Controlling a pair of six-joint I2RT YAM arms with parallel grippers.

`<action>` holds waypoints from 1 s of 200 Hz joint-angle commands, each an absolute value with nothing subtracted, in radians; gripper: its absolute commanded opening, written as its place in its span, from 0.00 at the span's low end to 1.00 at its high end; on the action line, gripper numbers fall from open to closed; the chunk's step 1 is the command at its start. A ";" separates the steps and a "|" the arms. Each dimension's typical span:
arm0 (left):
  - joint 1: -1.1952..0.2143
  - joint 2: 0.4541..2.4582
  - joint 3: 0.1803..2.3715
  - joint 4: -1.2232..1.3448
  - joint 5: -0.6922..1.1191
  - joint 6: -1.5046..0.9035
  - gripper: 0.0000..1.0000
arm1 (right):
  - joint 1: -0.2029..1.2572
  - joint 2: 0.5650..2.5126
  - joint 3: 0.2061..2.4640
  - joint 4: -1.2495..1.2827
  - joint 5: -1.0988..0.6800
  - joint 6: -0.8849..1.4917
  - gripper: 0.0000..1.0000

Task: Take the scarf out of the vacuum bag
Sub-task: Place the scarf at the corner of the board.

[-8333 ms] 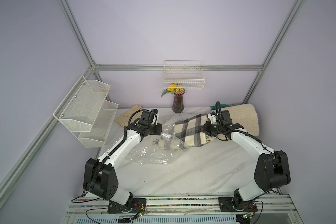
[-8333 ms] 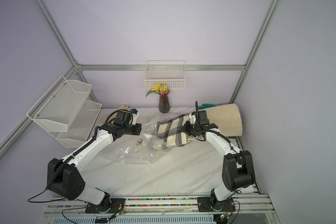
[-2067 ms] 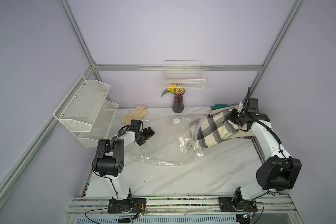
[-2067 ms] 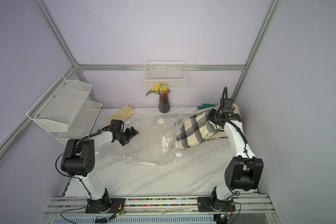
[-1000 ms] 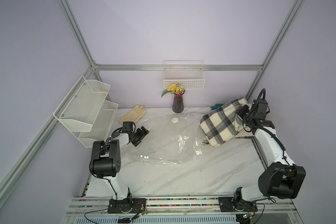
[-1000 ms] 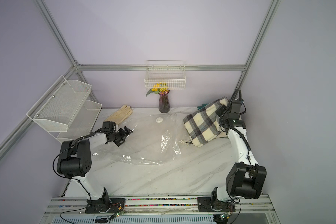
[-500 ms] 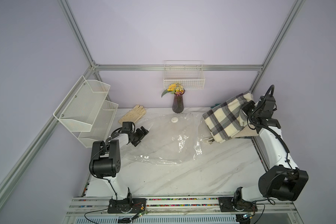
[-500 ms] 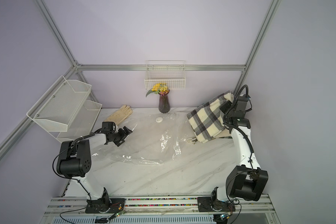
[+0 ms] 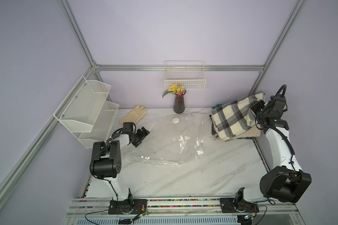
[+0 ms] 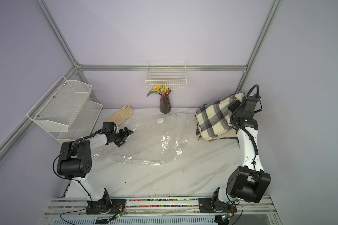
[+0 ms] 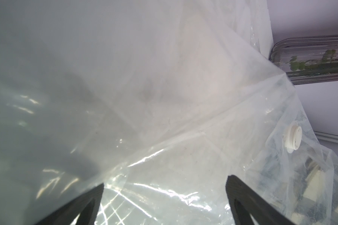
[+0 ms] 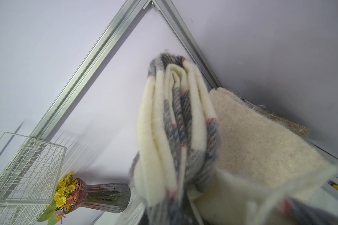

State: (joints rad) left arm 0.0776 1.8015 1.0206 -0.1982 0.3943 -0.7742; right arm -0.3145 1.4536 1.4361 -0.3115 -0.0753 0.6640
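- One plaid scarf (image 9: 232, 116), thick and woolly, cream with grey checks and thin red lines, is folded in layers and is wholly out of the vacuum bag (image 9: 164, 142). It sits at the far right corner of the table (image 9: 183, 181). Its upper end is lifted and its fringed lower end is draped on a nubbly cream mat (image 9: 252, 134).
- In the right wrist view the scarf (image 12: 174, 126) hangs as a soft bundle of rounded folds.
- The right gripper (image 9: 251, 109) is clenched on the scarf's upper fold, its black fingers sunk into the wool.
- The vacuum bag is clear, crinkly film lying flat and limp at mid-table, just beside the scarf's fringe. It glints along its creases, and a round white valve cap (image 9: 175, 120) sits on its far side.
- The left gripper (image 9: 141, 136) is at the bag's left edge with its jaws spread wide and nothing pinched. In the left wrist view the film lies between its dark fingers (image 11: 82, 204).
- Behind the bag are a pale leather glove (image 9: 134, 116) and a ribbed purple glass vase (image 9: 178, 103) of yellow flowers.
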 commanded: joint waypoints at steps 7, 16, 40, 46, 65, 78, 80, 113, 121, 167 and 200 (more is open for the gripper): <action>0.098 1.876 0.960 -0.364 0.284 -0.762 1.00 | -0.324 1.458 1.422 -0.185 -0.040 0.655 0.00; 0.098 1.873 0.959 -0.364 0.284 -0.762 1.00 | -0.327 1.461 1.415 -0.183 -0.028 0.655 0.02; 0.098 1.875 0.960 -0.362 0.285 -0.762 1.00 | -0.334 1.462 1.387 -0.182 0.012 0.656 0.09; 0.098 1.875 0.960 -0.362 0.288 -0.762 1.00 | -0.337 1.463 1.379 -0.182 0.024 0.657 0.13; 0.098 1.873 0.960 -0.361 0.287 -0.761 1.00 | -0.345 1.472 1.370 -0.181 0.032 0.658 0.30; 0.098 1.875 0.960 -0.358 0.288 -0.762 1.00 | -0.348 1.481 1.370 -0.179 0.022 0.656 0.43; 0.098 1.876 0.959 -0.358 0.288 -0.762 1.00 | -0.348 1.482 1.371 -0.177 0.020 0.655 0.45; 0.099 1.875 0.959 -0.353 0.296 -0.767 1.00 | -0.351 1.491 1.380 -0.178 0.003 0.655 0.83; 0.098 1.874 0.959 -0.352 0.297 -0.767 1.00 | -0.350 1.493 1.382 -0.179 0.000 0.655 0.88; 0.098 1.870 0.954 -0.348 0.301 -0.767 1.00 | -0.351 1.488 1.384 -0.205 0.018 0.650 0.97; 0.097 1.847 0.955 -0.348 0.302 -0.757 1.00 | -0.351 1.490 1.373 -0.203 0.011 0.663 0.97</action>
